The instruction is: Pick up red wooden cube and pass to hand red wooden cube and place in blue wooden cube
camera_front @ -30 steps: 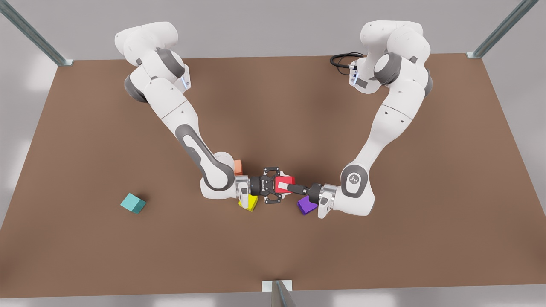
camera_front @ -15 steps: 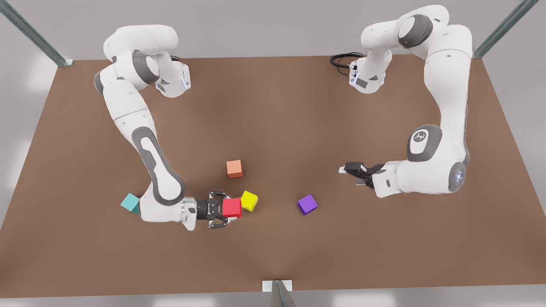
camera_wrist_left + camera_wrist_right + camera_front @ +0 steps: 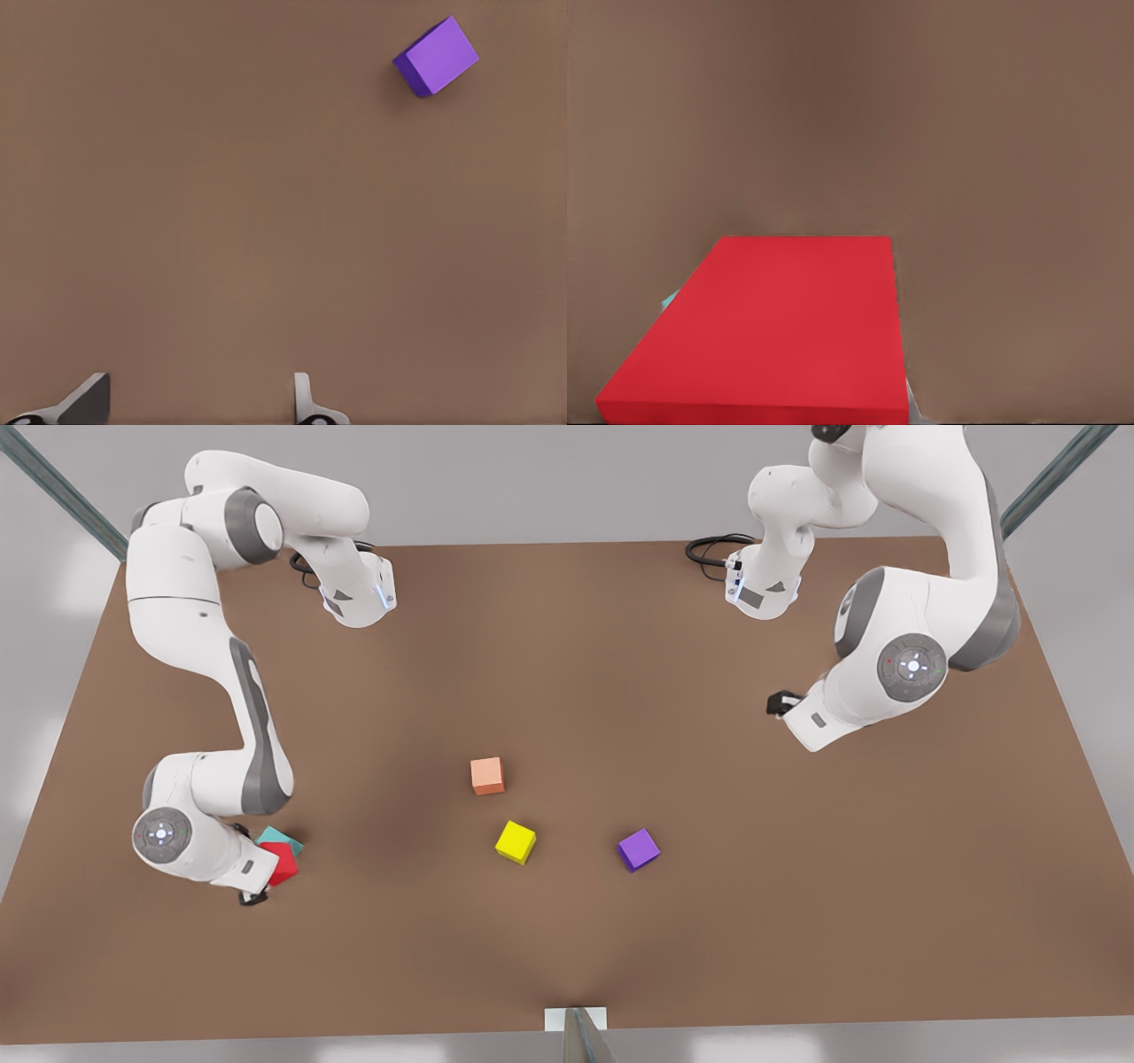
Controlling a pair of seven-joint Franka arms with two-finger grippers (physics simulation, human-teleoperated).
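Red wooden cube (image 3: 282,863) sits in your right gripper (image 3: 258,892) at the front view's lower left, clamped, right beside the blue wooden cube (image 3: 280,839). Moving right across the brown counter (image 3: 567,957): salmon cube (image 3: 487,775), yellow cube (image 3: 516,841), purple cube (image 3: 639,849). At upper right, your left gripper (image 3: 780,703) hangs with fingers (image 3: 306,403) spread, holding nothing.

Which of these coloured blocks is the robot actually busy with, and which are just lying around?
In the job:
red wooden cube, held by the right gripper
blue wooden cube, right beside the red one

Lying about:
salmon-orange cube
yellow cube
purple cube

The left gripper waits open, off to the side.
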